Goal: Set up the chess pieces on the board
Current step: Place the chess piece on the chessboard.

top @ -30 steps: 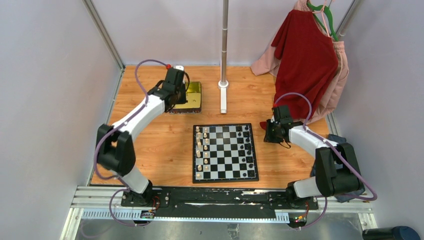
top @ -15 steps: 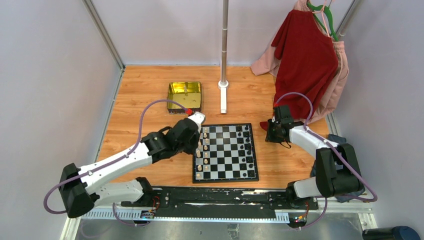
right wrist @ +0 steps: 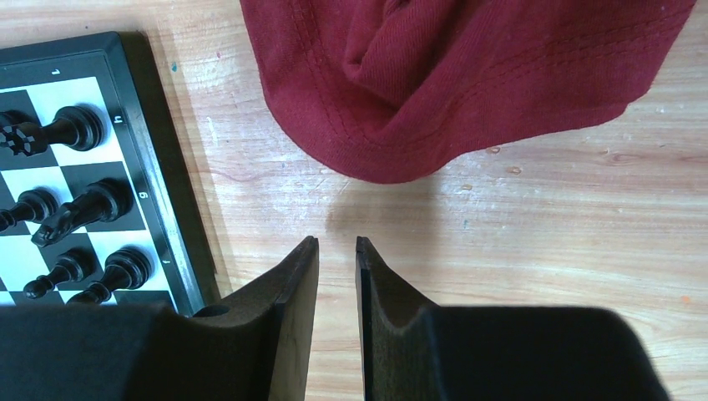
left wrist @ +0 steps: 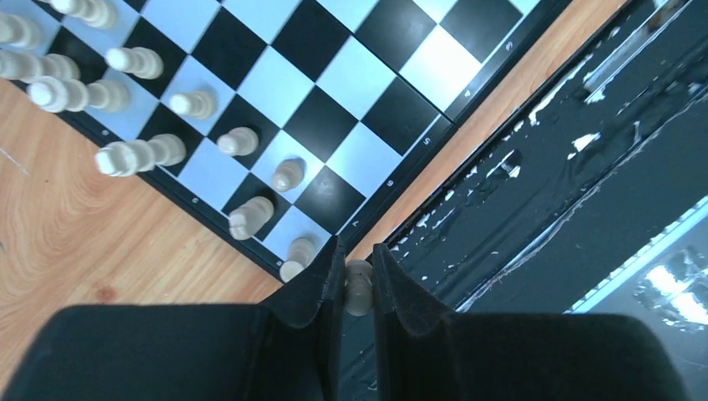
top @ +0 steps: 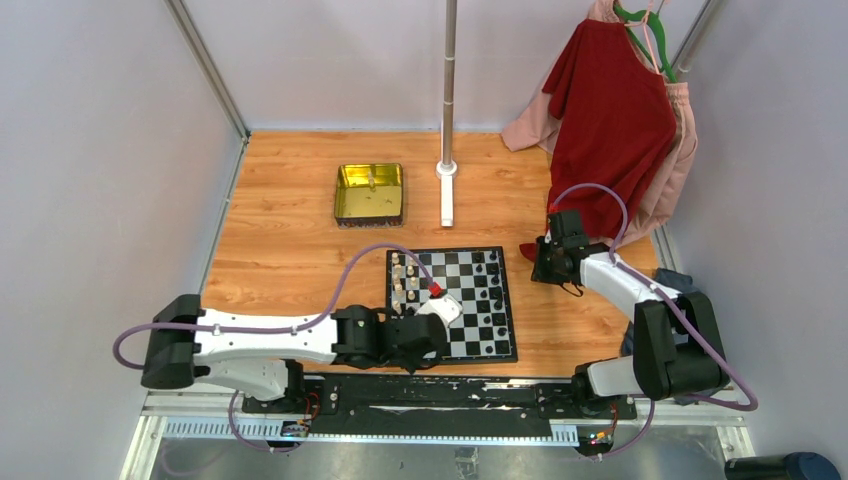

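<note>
The board point(top: 470, 356) lies in the middle of the table. Cream chess pieces point(top: 403, 285) line its left columns and black chess pieces point(top: 493, 290) its right columns. My left gripper point(top: 400, 352) hovers over the board's near-left corner and is shut on a cream piece point(left wrist: 359, 284). The left wrist view shows the board corner point(left wrist: 367, 159) and several standing cream pieces point(left wrist: 134, 154) just ahead of the fingers. My right gripper point(top: 540, 265) rests on the wood just right of the board's far-right corner point(right wrist: 159, 167). Its jaws stand a narrow gap apart and are empty.
A gold tin point(top: 370, 192) sits at the back left with a small piece inside. A metal pole point(top: 447, 100) stands behind the board. A red shirt point(top: 610, 110) hangs at the back right, its hem point(right wrist: 459, 75) just ahead of the right fingers. A black rail point(left wrist: 543, 167) runs along the near edge.
My left arm swung from the gold tin, past the board's left edge, down to the board's near-left corner. The right arm has not moved.
</note>
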Action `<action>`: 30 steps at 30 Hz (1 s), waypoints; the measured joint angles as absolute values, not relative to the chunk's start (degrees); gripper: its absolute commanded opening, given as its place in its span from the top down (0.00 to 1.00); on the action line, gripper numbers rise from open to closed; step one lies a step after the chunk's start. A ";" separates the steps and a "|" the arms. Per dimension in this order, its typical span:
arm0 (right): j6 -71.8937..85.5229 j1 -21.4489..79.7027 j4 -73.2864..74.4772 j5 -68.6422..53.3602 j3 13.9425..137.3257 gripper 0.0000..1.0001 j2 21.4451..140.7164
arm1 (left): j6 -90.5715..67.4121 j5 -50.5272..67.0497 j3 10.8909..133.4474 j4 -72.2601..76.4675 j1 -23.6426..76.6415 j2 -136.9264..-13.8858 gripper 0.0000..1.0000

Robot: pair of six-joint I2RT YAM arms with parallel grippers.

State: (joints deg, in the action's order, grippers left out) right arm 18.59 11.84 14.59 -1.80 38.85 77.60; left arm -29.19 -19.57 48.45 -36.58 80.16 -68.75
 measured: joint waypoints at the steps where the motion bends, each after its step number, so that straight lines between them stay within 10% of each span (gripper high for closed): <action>1: 18.59 11.84 14.59 -1.78 38.85 0.72 77.56 | -29.28 -19.88 48.64 -36.49 80.90 -70.11 1.00; 30: 18.59 11.81 14.55 -1.98 38.85 0.72 77.54 | -37.56 -28.23 36.49 -21.52 83.07 -70.43 1.00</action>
State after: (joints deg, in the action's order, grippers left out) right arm 18.59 11.81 14.55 -1.98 38.85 77.54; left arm -37.56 -28.23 36.49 -21.52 83.07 -70.43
